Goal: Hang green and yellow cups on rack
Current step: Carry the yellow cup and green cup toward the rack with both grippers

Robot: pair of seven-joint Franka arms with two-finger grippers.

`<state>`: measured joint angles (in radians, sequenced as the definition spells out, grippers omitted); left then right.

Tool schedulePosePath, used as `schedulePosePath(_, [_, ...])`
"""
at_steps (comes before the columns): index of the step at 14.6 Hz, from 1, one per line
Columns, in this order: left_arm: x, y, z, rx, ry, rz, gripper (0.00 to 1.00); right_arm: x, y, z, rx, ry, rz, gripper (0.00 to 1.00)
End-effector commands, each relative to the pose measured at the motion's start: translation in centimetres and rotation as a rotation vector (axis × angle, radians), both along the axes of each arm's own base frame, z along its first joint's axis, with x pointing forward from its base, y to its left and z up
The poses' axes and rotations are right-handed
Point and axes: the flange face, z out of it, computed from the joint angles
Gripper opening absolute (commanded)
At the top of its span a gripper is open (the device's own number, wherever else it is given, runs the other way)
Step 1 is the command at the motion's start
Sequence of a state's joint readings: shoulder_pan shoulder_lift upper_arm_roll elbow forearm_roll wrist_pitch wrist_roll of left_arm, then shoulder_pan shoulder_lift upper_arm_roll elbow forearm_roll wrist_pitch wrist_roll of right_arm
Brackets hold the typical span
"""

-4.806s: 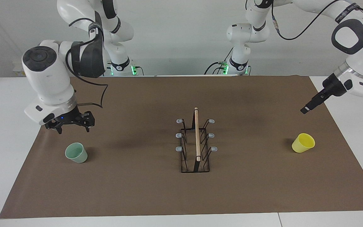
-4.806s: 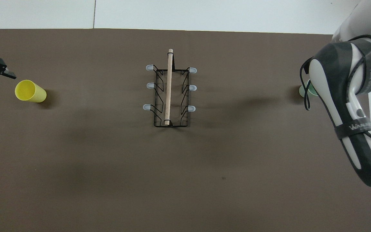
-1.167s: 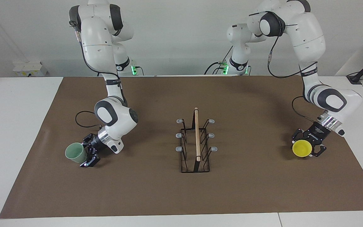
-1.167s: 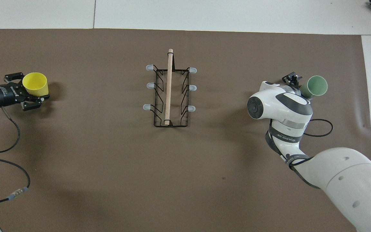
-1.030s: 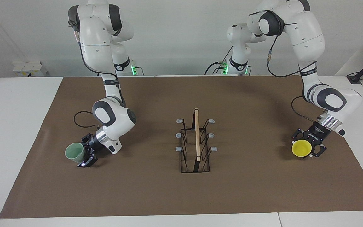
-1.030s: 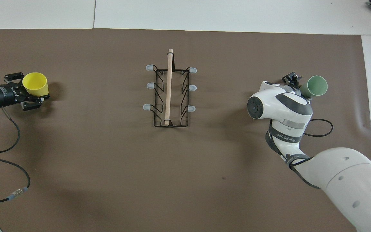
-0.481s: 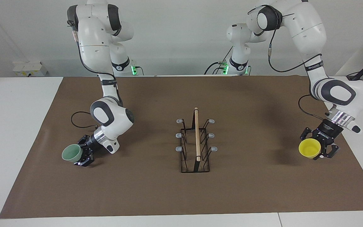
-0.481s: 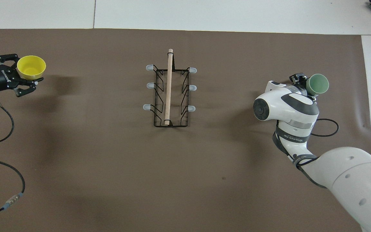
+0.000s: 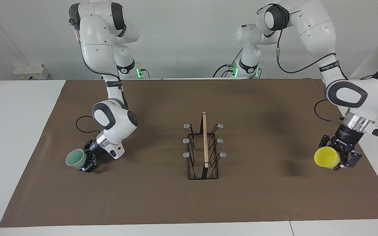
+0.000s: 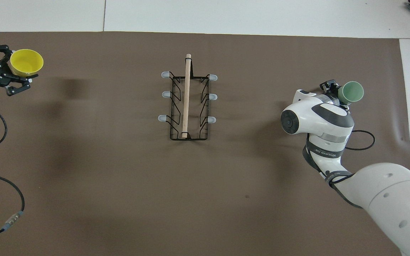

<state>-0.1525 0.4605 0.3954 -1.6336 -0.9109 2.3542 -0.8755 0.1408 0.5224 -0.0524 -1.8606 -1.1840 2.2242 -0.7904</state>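
Judging from both views, only the yellow cup is carried clear of the brown mat (image 9: 162, 203): the yellow cup (image 9: 326, 157) is clamped in the left gripper (image 9: 339, 158) over the mat's edge at the left arm's end, and the green cup (image 9: 76, 159) is clamped in the right gripper (image 9: 87, 162) low at the mat toward the right arm's end. The rack (image 9: 204, 147) stands mid-table, well apart from both, with none of its six grey-capped prongs yet loaded. Slippage is judged the main risk, since smooth tapered walls are pinched from the side and could slide out during the swing inward. A missed prong is also possible if a cup's mouth is not turned down and lined up with a cap; a knock against the wooden bar (image 10: 186, 95) could tip the light wire stand. A clash over the rack is conceivable if both arms arrive together. The right gripper's fingers are largely hidden by its wrist in the overhead view; whether the green cup still touches the mat cannot be read for certain.
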Motion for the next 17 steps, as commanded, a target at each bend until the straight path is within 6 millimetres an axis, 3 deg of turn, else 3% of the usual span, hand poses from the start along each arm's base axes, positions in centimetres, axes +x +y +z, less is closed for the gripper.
schedulePosePath(1, [-1.2,-0.3,2.9,0.052,-0.019,-0.04,0.0,-0.5,2.9,2.8,0.188,-0.019,-0.105,0.0])
schedulePosePath(4, [-1.9,-1.8,5.6,0.131,-0.026,-0.12,0.0,0.4,3.9,6.6,0.376,-0.079,-0.253,0.0])
schedulePosePath(9, [-2.7,-6.8,9.3,0.272,-0.033,-0.29,0.0,0.7,6.9,14.0,0.704,-0.161,-0.431,0.0])
schedulePosePath(14, [-4.3,-13.8,11.2,0.469,-0.021,-0.503,0.0,1.3,11.0,18.6,1.019,-0.279,-0.446,0.0])
schedulePosePath(17, [-5.3,-19.8,11.2,0.648,-0.006,-0.634,0.0,0.9,14.4,19.3,1.283,-0.348,-0.507,0.0])
